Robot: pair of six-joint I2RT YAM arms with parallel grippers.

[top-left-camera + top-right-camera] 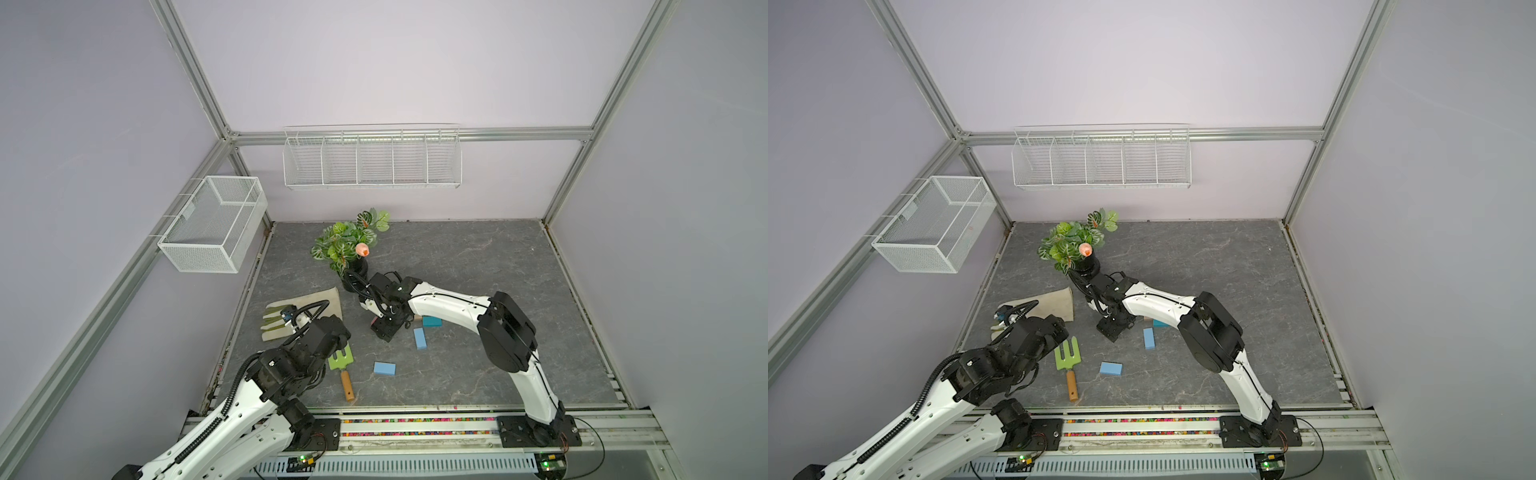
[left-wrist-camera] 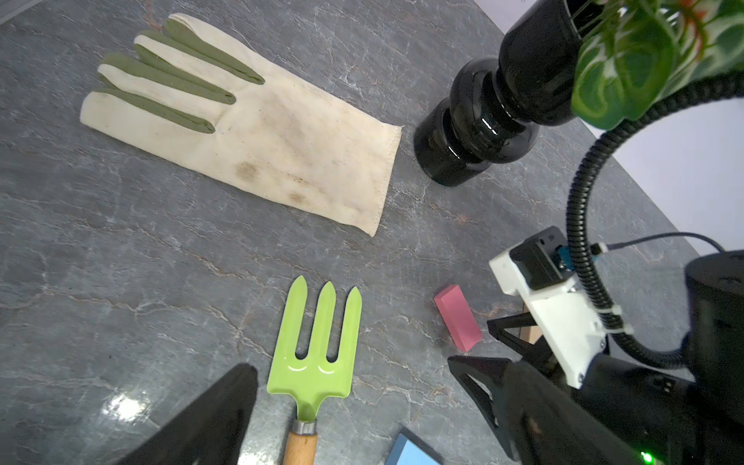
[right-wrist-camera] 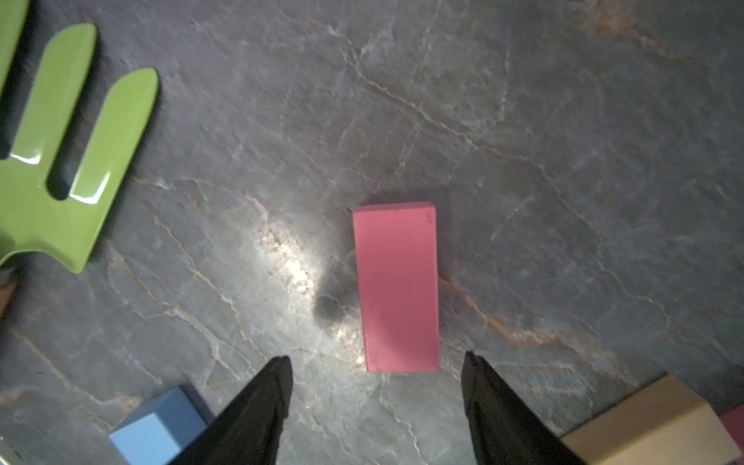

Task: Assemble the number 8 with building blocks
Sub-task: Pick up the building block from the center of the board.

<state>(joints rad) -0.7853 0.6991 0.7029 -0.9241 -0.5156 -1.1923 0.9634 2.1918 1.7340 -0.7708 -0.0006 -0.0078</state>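
Right arm reaching forward, right gripper (image 3: 376,360) pointing down, jaws wide, left arm folded, left gripper (image 2: 350,370) jaws apart

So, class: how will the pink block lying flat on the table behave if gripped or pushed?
Pink block probably stays stiff: its edges look crisp. Lying flat, it should slide, not roll or tip. Matte faces likely grip well.

Light diffuse, from overhead; in both top views even and bright, shadows faint. Right wrist view: white glare patch on the surface (image 3: 290,257) beside the pink block (image 3: 396,286), with a dark smudge of shadow between them; edges soft, possibly motion blur. Left wrist view sharp; highlights on the black vase (image 2: 479,125).
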